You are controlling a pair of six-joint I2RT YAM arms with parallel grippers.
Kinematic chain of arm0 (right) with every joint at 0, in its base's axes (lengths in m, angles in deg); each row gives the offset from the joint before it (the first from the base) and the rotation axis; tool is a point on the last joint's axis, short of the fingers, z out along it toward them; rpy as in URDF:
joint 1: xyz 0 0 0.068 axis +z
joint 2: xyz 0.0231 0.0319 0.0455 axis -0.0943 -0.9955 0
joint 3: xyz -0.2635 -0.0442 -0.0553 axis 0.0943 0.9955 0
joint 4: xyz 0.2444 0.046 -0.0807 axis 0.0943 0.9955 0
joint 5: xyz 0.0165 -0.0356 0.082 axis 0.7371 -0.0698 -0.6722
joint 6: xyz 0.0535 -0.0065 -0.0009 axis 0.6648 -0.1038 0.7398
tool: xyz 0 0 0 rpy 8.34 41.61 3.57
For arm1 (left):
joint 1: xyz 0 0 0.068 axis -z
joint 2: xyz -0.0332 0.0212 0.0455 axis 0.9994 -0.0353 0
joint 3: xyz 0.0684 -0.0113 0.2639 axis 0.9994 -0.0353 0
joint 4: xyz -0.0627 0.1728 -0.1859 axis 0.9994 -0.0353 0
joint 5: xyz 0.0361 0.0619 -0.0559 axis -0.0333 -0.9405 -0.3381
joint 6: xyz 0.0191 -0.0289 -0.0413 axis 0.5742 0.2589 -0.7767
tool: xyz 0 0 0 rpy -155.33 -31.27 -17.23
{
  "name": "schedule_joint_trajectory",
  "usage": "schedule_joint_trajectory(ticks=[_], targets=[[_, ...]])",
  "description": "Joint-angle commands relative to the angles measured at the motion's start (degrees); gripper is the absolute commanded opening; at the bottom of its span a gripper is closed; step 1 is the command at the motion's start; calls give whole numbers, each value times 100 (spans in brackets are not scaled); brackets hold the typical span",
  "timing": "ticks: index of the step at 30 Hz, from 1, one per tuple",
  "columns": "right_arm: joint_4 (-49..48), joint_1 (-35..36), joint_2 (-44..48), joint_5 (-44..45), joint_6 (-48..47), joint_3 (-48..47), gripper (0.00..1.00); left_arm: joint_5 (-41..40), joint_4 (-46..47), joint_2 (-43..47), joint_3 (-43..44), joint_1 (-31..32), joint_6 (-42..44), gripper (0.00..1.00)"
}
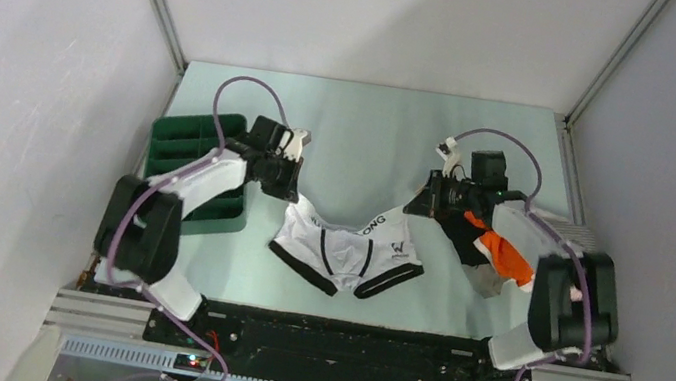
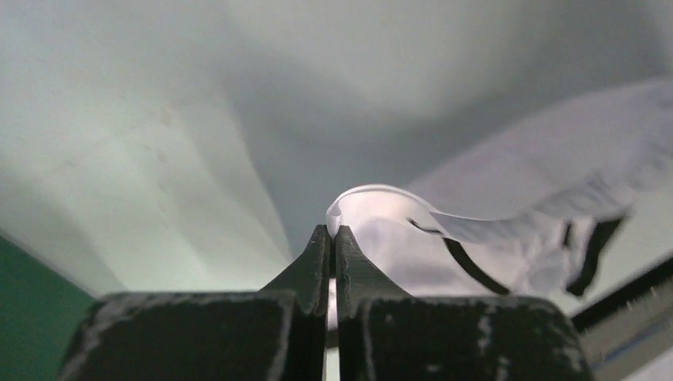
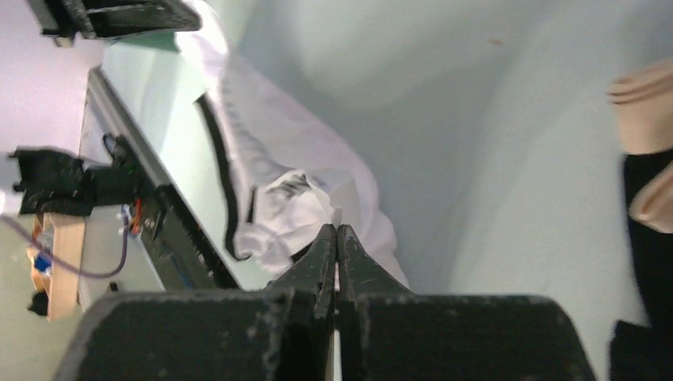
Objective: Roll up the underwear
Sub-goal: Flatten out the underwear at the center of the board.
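Note:
White underwear [image 1: 346, 249] with black trim and a lettered waistband hangs between my two grippers above the pale green table [image 1: 364, 124], its leg ends near the front. My left gripper [image 1: 290, 193] is shut on the left waistband corner; in the left wrist view the white fabric [image 2: 508, 214] folds out of the closed fingertips [image 2: 334, 232]. My right gripper [image 1: 421, 206] is shut on the right waistband corner; in the right wrist view the white cloth [image 3: 286, 182] spreads from the closed tips [image 3: 336, 230].
A dark green compartment bin [image 1: 191, 169] stands at the left, close behind my left arm. A pile of other garments, black, orange and grey [image 1: 496, 255], lies at the right under my right arm. Grey walls enclose the table on three sides.

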Motion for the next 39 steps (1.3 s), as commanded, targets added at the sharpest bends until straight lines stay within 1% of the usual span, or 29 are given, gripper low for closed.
schedule_joint_trajectory(ticks=[1,4,6,10,14,15,16,17,18,19,20,21,23,24,26,27,28,29,30,31,32,33,35,36,39], targets=[[-793,-275,-937,325,332,-653,0,-582,510,-820,780,-292,-608,0],[-649,-349,-1431,428,213,-1175,0,-698,519,-1384,1276,-321,-579,0],[-639,-374,-1720,591,307,-1420,0,-755,518,-1591,1431,-323,-599,0],[-781,-322,-2174,966,477,-1755,0,-877,502,-1837,1610,-318,-638,0],[-820,-180,-2497,1365,384,-1936,0,-1039,408,-2001,1707,-322,-686,4],[-793,-132,-2563,1525,379,-1998,0,-1072,393,-2011,1710,-323,-697,11],[-781,-113,-2610,1725,370,-2017,2,-1154,391,-2012,1710,-316,-726,16],[-757,-86,-2625,1829,363,-2066,9,-1200,382,-1996,1698,-315,-768,26],[-746,-82,-2610,2107,375,-2095,15,-1318,372,-1987,1694,-317,-787,32],[-711,-94,-2586,2262,421,-2149,28,-1392,347,-1941,1688,-320,-827,42],[-683,-108,-2500,2465,435,-2185,33,-1540,333,-1912,1683,-318,-847,47],[-594,-140,-2447,2507,425,-2262,39,-1595,309,-1839,1674,-325,-875,55],[-327,-150,-2288,2515,284,-2387,41,-1657,309,-1746,1644,-338,-902,62],[-219,-131,-2166,2428,208,-2413,40,-1595,316,-1726,1639,-357,-907,64],[202,-4,-2029,2139,-11,-2421,37,-1482,301,-1767,1672,-382,-918,64],[292,34,-1996,2036,-23,-2363,34,-1400,283,-1802,1735,-392,-920,63],[405,117,-1926,1800,21,-2309,32,-1349,265,-1882,1759,-408,-915,59],[446,156,-1901,1765,59,-2152,29,-1188,265,-1926,1828,-432,-882,56],[525,225,-1854,1702,182,-2067,28,-1099,254,-2016,1862,-444,-857,49],[555,249,-1838,1672,258,-1898,24,-935,247,-2054,1937,-459,-803,46],[607,279,-1820,1606,359,-1738,21,-875,212,-2138,1979,-470,-787,40],[635,290,-1825,1594,368,-1680,15,-833,195,-2168,2060,-494,-768,38],[757,312,-1881,1630,301,-1625,10,-862,169,-2244,2127,-510,-722,33],[827,314,-1913,1635,253,-1634,9,-865,160,-2293,2149,-509,-675,30],[969,336,-2059,1559,160,-1625,6,-880,117,-2398,2221,-523,-631,25]])
